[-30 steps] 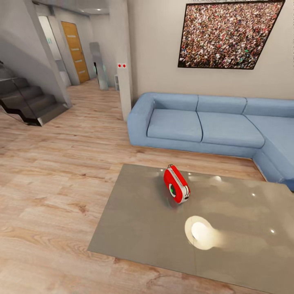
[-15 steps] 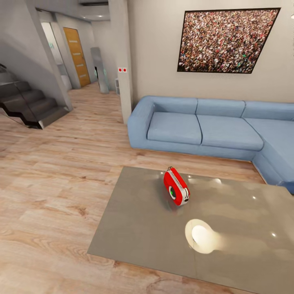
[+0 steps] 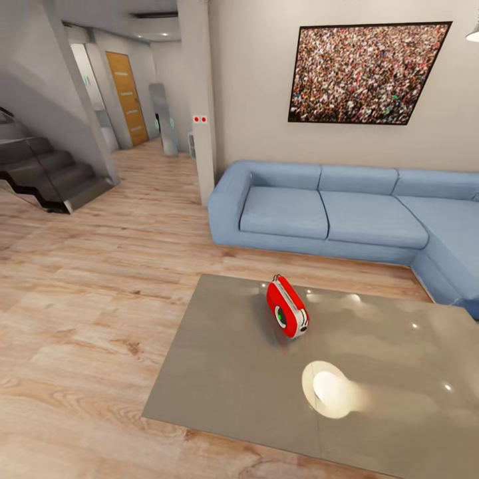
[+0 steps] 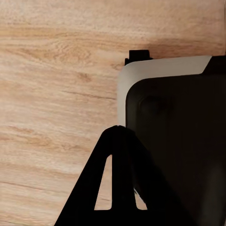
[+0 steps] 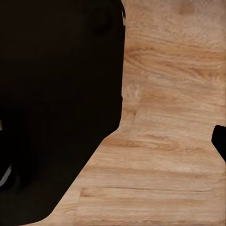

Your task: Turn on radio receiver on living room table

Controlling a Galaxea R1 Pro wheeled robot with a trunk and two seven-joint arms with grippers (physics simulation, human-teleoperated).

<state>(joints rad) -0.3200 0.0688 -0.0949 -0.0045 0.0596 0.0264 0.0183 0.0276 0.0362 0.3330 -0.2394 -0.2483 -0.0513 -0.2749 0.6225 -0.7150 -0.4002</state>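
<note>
Though unattended: 1 radio receiver (image 3: 287, 307), 1 table (image 3: 219, 372)

A long blue fabric sectional sofa (image 3: 346, 216) is sitting against the beige wall (image 3: 256, 80), its right end turning forward. A large black-framed picture of a dense crowd (image 3: 366, 64) is hanging above it. A light wood plank floor (image 3: 86, 293) is stretching away to the left into a hallway, where an orange wooden door (image 3: 126, 90) is standing shut. Dark grey steps of a staircase (image 3: 46, 173) are rising at the far left. A grey square pillar (image 3: 198, 100) is carrying two small red switches (image 3: 199, 120).
</note>
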